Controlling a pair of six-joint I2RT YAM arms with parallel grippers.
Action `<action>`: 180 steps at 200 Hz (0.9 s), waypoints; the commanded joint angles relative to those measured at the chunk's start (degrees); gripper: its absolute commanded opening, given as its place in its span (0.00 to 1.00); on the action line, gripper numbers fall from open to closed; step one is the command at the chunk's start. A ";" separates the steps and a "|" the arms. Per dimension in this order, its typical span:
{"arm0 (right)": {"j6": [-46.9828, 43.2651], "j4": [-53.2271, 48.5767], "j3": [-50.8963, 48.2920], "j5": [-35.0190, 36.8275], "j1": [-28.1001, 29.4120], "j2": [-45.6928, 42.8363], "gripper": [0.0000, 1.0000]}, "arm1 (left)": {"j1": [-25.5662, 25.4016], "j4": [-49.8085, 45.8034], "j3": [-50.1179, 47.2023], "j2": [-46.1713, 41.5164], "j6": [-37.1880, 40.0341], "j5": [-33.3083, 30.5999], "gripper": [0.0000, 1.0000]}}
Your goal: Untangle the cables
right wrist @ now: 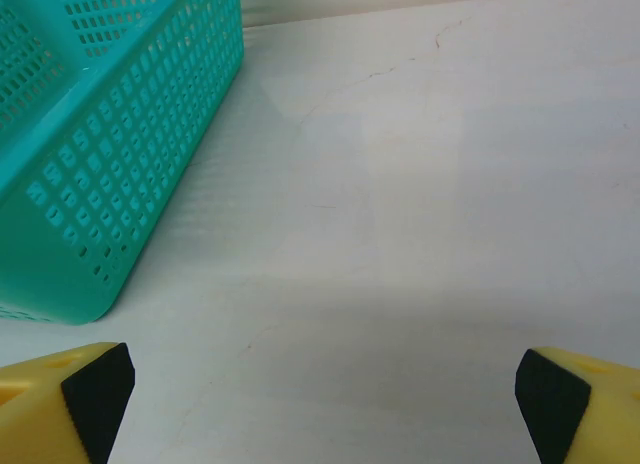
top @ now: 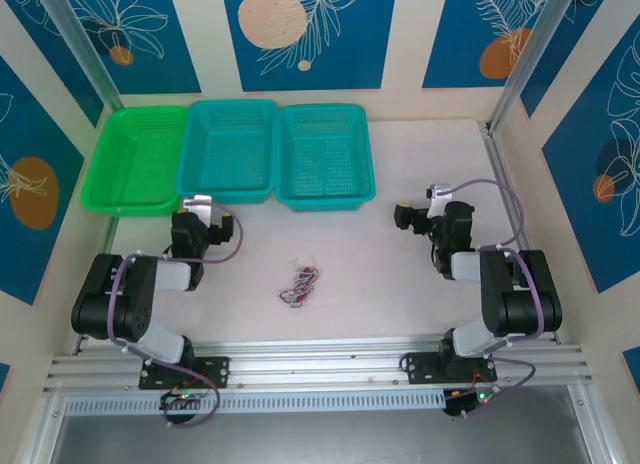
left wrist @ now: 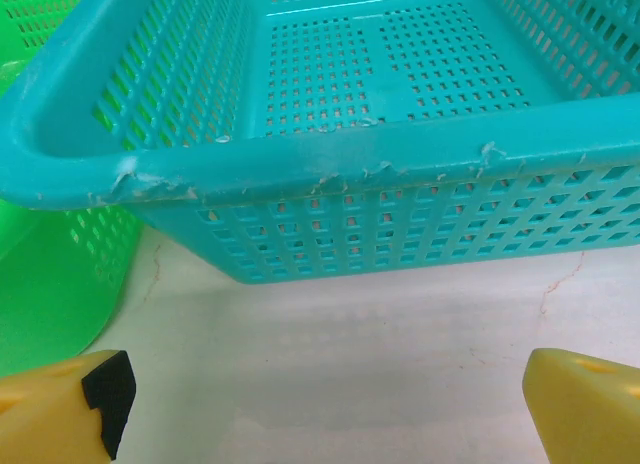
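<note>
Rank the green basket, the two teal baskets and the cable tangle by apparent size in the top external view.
1. Green basket, middle teal basket, right teal basket: these look about alike, so they are unranked.
2. Cable tangle: by far the smallest.

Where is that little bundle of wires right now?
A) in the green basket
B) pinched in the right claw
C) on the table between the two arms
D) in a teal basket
C: the cables lie heaped on the bare table, with nothing holding them.
</note>
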 commanded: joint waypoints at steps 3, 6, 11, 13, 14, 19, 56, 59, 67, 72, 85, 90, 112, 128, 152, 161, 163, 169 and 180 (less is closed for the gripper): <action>-1.16 1.69 -0.53 0.61 0.14 0.38 1.00 | 0.28 1.87 -0.24 0.20 -0.71 1.14 1.00; -1.16 1.66 -0.58 0.63 0.14 0.38 0.99 | 0.27 1.85 -0.24 0.14 -0.71 1.14 1.00; -1.19 1.65 -0.55 0.61 0.14 0.38 1.00 | 0.30 1.85 -0.24 0.10 -0.71 1.13 1.00; -1.17 1.55 -0.53 0.63 0.12 0.38 0.99 | 0.32 1.85 -0.29 0.13 -0.72 1.13 1.00; -1.21 1.58 -0.52 0.63 0.13 0.38 0.99 | 0.30 1.85 -0.27 0.11 -0.68 1.13 1.00; -1.18 1.58 -0.52 0.59 0.07 0.38 1.00 | 0.29 1.85 -0.25 0.15 -0.72 1.13 1.00; -1.19 1.62 -0.54 0.58 0.10 0.39 1.00 | 0.31 1.85 -0.25 0.15 -0.72 1.13 1.00; -1.17 1.61 -0.58 0.59 0.07 0.39 1.00 | 0.28 1.85 -0.24 0.12 -0.72 1.13 1.00; -1.17 1.68 -0.52 0.54 0.05 0.38 1.00 | 0.33 1.85 -0.24 0.11 -0.72 1.13 1.00; -1.17 1.57 -0.57 0.50 0.10 0.38 1.00 | 0.27 1.82 -0.24 0.15 -0.72 1.14 1.00; -1.16 1.56 -0.44 0.47 -0.08 0.38 1.00 | 0.28 1.85 -0.24 0.19 -0.72 1.16 1.00; -1.12 1.55 -0.50 0.43 -0.04 0.38 1.00 | 0.29 1.85 -0.26 0.19 -0.72 1.13 1.00; -1.21 2.02 -0.70 0.39 0.12 0.15 1.00 | 0.32 1.85 -0.29 0.14 -0.68 1.13 1.00; -1.34 -3.91 0.96 2.62 0.98 -3.61 1.00 | 0.27 2.08 -0.42 -0.10 -0.55 1.18 1.00; 4.38 -21.20 5.42 17.02 3.94 -15.03 0.99 | -0.13 -1.43 -0.33 -4.18 0.31 2.12 1.00; 9.48 -28.48 7.46 19.00 4.10 -19.28 0.99 | -0.92 -4.11 -0.21 -7.10 0.33 -0.12 1.00; 11.37 -31.51 8.34 19.16 4.16 -20.88 0.99 | -1.13 -4.89 -0.08 -7.81 0.27 -0.83 1.00; 15.11 -37.45 10.17 18.87 4.10 -23.47 1.00 | -1.64 -8.11 0.39 -10.01 -0.16 -2.53 1.00; 21.51 -45.56 12.72 16.11 4.01 -27.35 1.00 | -2.37 -13.47 1.10 -14.84 -1.45 -4.83 1.00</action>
